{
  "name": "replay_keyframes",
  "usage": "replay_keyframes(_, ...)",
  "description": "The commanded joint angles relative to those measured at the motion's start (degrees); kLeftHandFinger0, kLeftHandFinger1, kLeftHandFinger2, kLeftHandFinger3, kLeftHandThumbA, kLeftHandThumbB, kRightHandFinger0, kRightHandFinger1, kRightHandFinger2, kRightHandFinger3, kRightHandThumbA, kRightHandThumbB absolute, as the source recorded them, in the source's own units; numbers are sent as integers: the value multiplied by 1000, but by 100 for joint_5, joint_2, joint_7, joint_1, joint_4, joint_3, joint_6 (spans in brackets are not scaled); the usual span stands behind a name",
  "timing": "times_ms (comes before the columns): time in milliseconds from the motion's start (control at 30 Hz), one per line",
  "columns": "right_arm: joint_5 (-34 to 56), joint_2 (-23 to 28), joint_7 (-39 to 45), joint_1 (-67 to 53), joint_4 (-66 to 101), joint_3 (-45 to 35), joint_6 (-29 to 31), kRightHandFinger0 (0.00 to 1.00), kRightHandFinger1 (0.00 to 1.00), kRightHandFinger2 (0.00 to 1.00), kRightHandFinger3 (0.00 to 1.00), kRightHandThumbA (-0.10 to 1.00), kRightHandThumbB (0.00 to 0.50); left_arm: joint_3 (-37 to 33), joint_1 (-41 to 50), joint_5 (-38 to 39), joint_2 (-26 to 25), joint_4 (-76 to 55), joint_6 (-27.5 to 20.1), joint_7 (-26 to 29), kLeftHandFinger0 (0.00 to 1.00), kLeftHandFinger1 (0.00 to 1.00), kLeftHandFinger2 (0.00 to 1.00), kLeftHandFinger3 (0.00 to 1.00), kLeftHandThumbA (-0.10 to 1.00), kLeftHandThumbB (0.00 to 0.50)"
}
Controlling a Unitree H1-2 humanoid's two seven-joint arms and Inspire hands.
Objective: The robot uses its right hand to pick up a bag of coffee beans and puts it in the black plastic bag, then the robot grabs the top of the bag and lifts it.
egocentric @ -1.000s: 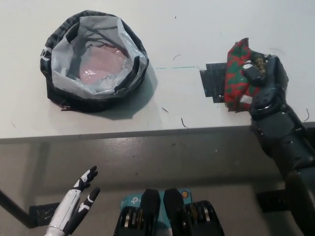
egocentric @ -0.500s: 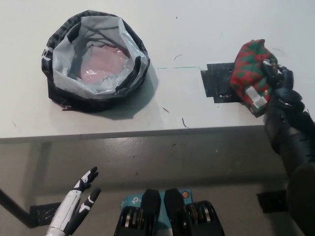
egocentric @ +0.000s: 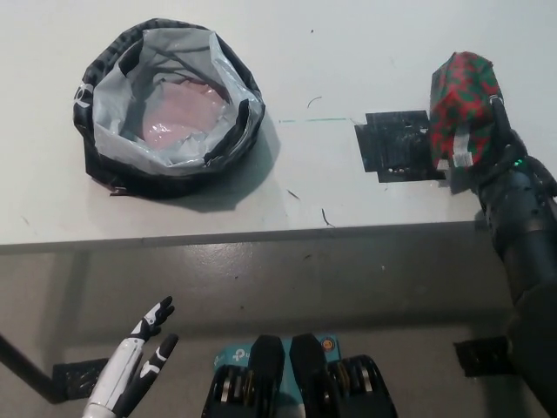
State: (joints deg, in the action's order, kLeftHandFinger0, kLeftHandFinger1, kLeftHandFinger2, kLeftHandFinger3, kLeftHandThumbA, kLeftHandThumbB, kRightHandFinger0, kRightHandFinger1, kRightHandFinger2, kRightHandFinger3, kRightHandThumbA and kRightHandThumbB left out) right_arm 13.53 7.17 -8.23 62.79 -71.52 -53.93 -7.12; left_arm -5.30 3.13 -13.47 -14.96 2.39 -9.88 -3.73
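While nothing's gone in yet, the black plastic bag (egocentric: 165, 109) sits on the table (egocentric: 365, 52) at far left, mouth rolled down and wide open, grey lining showing w/ something pinkish at the bottom. Below it, off the table edge at lower left, the left hand (egocentric: 139, 361) rests idle, fingers apart, holding nothing. Mid-table there's a thin green line and, further right, a black tape patch (egocentric: 392, 144). At far right the right hand (egocentric: 496, 161) is closed on the bag of coffee beans (egocentric: 464, 109), a red-and-green patterned pouch w/ a small white tag; the hand has it from the lower right side, pouch standing up above the fingers, over the table's right end beside the tape. Can't tell if it's fully clear of the surface.

Handling, prob.: soft pouch, loose contents, so it'll shift and sag; moderate weight. Film looks smooth, maybe slippery. Grip across the body's middle seems safest, firm but not crushing. The black bag's thin and floppy, so for the lift gather the rolled rim together.
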Motion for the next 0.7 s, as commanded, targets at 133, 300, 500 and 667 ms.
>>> replay_keyframes(133, 2868, -928, 1650, 920, 1537, -925, -1559, 0, 257, 730, 1000, -100, 43, 79, -48, -34, -99, -125, -242, 46, 1000, 1000, 1000, 1000, 1000, 135)
replay_keyframes(300, 2999, -1123, 1555, 950, 1957, -790, -1668, 0, 251, 746, 1000, -100, 51, 73, -15, -38, -129, -153, -210, 13, 1000, 1000, 1000, 1000, 1000, 132)
replay_keyframes(500, 3112, -1317, 1341, 1069, 2540, -445, -1877, 0, 336, 759, 1000, -100, 62, 38, -62, -33, -140, -154, -166, -45, 1000, 1000, 1000, 1000, 1000, 132)
replay_keyframes(667, 3249, -1403, 1197, 1133, 2897, 31, -1981, 0, 324, 787, 1000, -100, 81, 22, -62, -19, -136, -101, -244, -46, 1000, 1000, 1000, 1000, 1000, 126)
